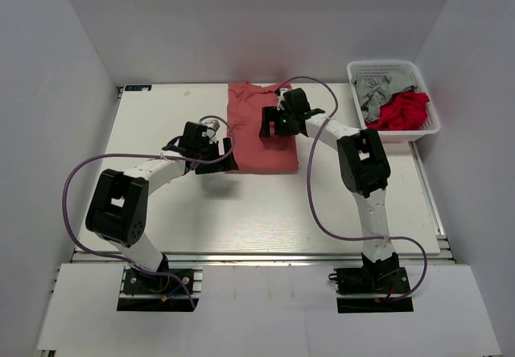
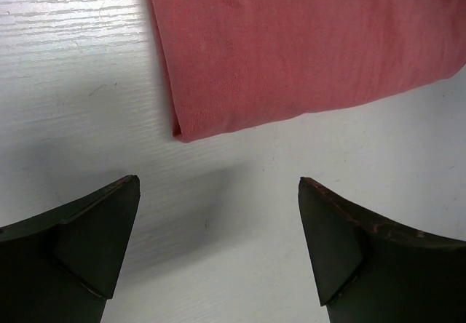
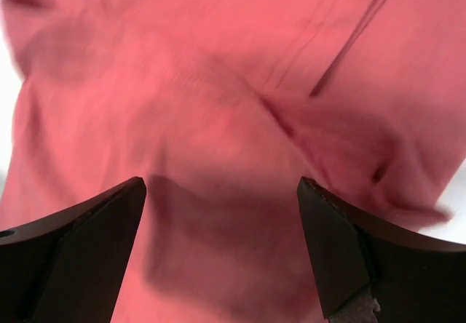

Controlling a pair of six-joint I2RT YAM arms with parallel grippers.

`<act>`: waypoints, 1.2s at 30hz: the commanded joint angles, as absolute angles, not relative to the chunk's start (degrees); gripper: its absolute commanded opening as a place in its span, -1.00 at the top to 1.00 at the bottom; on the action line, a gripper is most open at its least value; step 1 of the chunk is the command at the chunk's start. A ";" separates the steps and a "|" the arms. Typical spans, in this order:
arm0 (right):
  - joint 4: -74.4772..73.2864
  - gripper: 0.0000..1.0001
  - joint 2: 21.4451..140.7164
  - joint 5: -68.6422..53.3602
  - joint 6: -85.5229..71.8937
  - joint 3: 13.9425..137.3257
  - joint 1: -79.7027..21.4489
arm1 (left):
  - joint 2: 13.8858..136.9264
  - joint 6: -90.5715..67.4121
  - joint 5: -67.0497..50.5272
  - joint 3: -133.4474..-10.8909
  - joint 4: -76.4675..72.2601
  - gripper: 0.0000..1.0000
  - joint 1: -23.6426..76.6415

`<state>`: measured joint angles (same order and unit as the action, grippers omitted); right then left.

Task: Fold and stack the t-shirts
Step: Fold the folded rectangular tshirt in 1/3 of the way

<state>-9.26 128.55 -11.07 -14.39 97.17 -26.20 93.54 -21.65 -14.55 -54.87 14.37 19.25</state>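
Ahead of my left end effector (image 2: 218, 182) — wide, empty — lies the t-shirt (image 2: 306, 46), folded corner nearest; I'd pinch both layers, right end effector (image 3: 222, 182), equally wide, mirroring.

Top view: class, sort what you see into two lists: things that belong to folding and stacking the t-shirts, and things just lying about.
Belongs to the job:
- salmon-red t-shirt, flat on the table
- grey garment and red garment, in the white basket

Just lying about:
- blue label, at the table's far left corner
- purple cables, part of the rig
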 commanded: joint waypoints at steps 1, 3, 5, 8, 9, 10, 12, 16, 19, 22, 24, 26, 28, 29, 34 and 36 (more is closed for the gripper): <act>-6.86 -0.81 130.86 -8.19 -16.96 104.83 -24.79 | 92.81 -21.01 -15.73 -56.69 14.23 -0.99 19.34; -5.72 -0.81 132.53 -3.44 -17.05 107.04 -24.52 | 92.81 -21.01 -15.73 -56.69 14.85 -0.99 19.34; -5.19 -0.81 134.12 -0.54 -16.96 108.63 -24.43 | 92.81 -21.01 -15.21 -56.17 14.85 -0.99 19.34; -3.60 -0.81 134.91 -0.61 -14.86 109.95 -23.99 | 92.81 -21.01 -15.21 -55.64 14.85 -0.99 19.34; -3.26 -0.81 134.83 -1.75 -14.51 109.95 -23.99 | 92.81 -21.01 -14.68 -55.63 14.85 -0.99 19.34; -3.16 -0.81 134.22 -3.15 -13.81 109.78 -23.91 | 92.81 -21.01 -14.68 -55.63 14.85 -0.99 19.34; -2.20 -0.81 132.12 -6.92 -12.40 107.94 -23.91 | 92.81 -21.01 -14.68 -55.63 14.85 -0.99 19.34; -1.68 -0.81 125.89 -6.86 -12.47 101.46 -23.99 | 93.43 -20.39 -14.07 -56.33 14.33 -0.99 19.34; -0.71 -0.81 119.55 -2.66 -15.36 93.89 -23.56 | 94.13 -19.78 -14.06 -56.34 14.33 -0.99 19.34; 2.80 -0.81 111.37 -1.06 -18.63 82.81 -23.03 | 95.18 -18.37 -13.27 -56.34 12.92 -0.99 19.34; 3.43 -0.81 105.92 -1.06 -20.91 75.16 -22.50 | 96.50 -17.76 -13.27 -56.34 11.69 -0.99 19.34; 2.38 -0.81 102.58 -2.72 -21.19 69.90 -22.06 | 98.34 -17.75 -13.79 -56.34 11.08 -0.92 19.34; 0.28 -0.81 101.43 -3.51 -21.01 67.42 -21.71 | 98.96 -18.36 -13.02 -56.34 9.68 -0.82 19.34; -1.82 -0.81 100.90 -4.04 -20.66 66.11 -21.53 | 98.96 -18.37 -13.01 -56.34 8.97 -0.82 19.34; -4.30 -0.81 100.37 -7.47 -18.55 62.76 -21.53 | 99.49 -18.37 -14.24 -55.20 5.19 -0.60 19.34; -5.18 -0.81 101.07 -10.18 -18.63 62.49 -21.27 | 100.98 -17.23 -14.24 -55.20 4.31 -0.48 18.81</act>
